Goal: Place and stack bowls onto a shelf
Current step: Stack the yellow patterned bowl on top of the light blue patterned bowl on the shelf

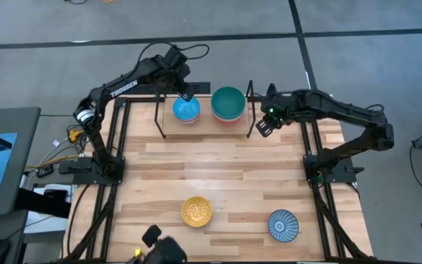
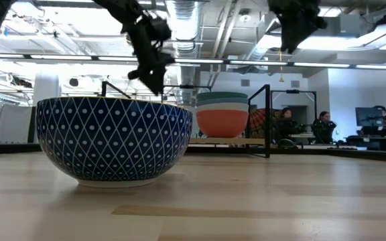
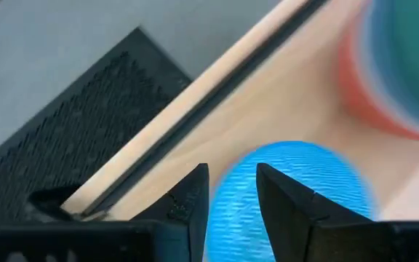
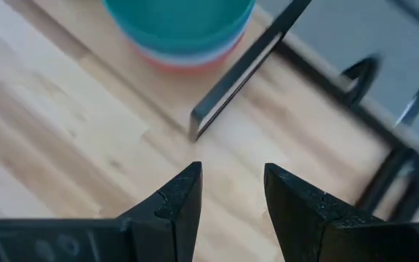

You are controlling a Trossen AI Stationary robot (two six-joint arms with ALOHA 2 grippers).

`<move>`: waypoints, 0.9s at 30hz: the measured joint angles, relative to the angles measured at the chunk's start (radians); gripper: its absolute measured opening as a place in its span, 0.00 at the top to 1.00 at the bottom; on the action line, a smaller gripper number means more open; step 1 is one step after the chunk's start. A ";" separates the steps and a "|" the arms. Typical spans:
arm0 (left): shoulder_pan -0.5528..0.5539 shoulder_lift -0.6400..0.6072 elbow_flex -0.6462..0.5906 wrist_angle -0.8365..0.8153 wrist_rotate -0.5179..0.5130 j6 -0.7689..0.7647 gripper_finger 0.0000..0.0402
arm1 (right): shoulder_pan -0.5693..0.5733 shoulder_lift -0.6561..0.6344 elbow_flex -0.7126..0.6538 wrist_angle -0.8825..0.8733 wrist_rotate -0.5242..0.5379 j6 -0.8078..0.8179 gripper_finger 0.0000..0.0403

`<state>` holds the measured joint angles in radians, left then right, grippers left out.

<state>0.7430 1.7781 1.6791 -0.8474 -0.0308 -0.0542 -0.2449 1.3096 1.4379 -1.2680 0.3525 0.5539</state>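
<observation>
Shelf (image 1: 205,119): long axis left-right, far edge. Blue bowl (image 1: 186,109), teal stack (image 1: 228,104) upright. Left gripper (image 1: 186,96) above blue bowl, right gripper (image 1: 264,125) off shelf's right end: both apart, empty.

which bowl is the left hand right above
The bright blue bowl on the shelf, directly under the left hand. The teal-topped stack sits beside it; the yellow and striped bowls lie far off.

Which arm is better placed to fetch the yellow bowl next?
Probably the right. Its gripper hangs open and empty beside the shelf, free to go to the yellow bowl. The left gripper is busy over the blue bowl there.
</observation>
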 joint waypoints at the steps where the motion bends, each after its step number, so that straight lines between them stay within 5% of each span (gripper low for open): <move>1: -0.018 -0.018 0.000 0.004 -0.011 -0.002 0.77 | 0.007 -0.010 -0.035 0.017 -0.019 0.028 0.56; 7: -0.119 -0.153 0.000 0.000 -0.029 -0.003 0.80 | 0.114 -0.033 -0.154 0.086 -0.093 0.307 0.56; 14: -0.249 -0.293 -0.041 0.011 -0.033 -0.010 0.80 | 0.306 0.098 -0.153 0.185 -0.129 0.598 0.60; 27: -0.588 -0.633 -0.485 0.056 -0.110 -0.279 0.80 | 0.572 0.428 0.015 0.314 -0.198 0.952 0.63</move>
<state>0.1551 1.1455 1.1938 -0.7914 -0.1409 -0.3333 0.3266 1.7373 1.4529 -0.9543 0.1545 1.5057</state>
